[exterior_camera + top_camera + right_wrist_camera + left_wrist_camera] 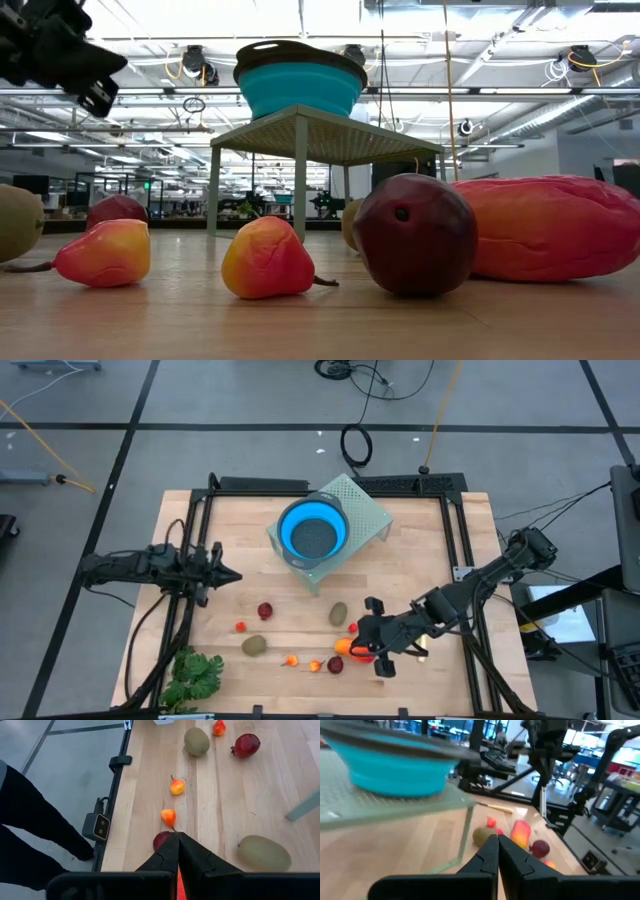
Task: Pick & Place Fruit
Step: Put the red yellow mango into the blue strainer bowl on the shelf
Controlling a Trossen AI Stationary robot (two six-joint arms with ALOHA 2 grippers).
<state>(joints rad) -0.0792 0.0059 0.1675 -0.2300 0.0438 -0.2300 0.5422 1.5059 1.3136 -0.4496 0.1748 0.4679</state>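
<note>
Hovering the right claw point(177, 836) high over the near right part of the table point(430, 550), fingers pressed together and pinching nothing that can be seen, well above the long orange-red fruit point(350, 649), seemingly lining up for a first pick. Parking the left claw point(232, 574) at the table's left side, likewise squeezed to a point and empty, well apart from the work, probably waiting out of the way. Showing the rest of the fruit loose on the wood across the near half: one dark red ball point(336, 664) just beside the long piece, another point(265, 610) farther left, two brown-green ovals point(339, 613) point(254, 645), and tiny orange and red pieces point(291, 659) scattered between. Standing a blue bowl point(313, 532) on a small raised stand point(365, 510) at the back, empty of fruit, most likely serving as the drop-off. Counting nothing delivered yet; spreading the fingers looks necessary before any grab.
</note>
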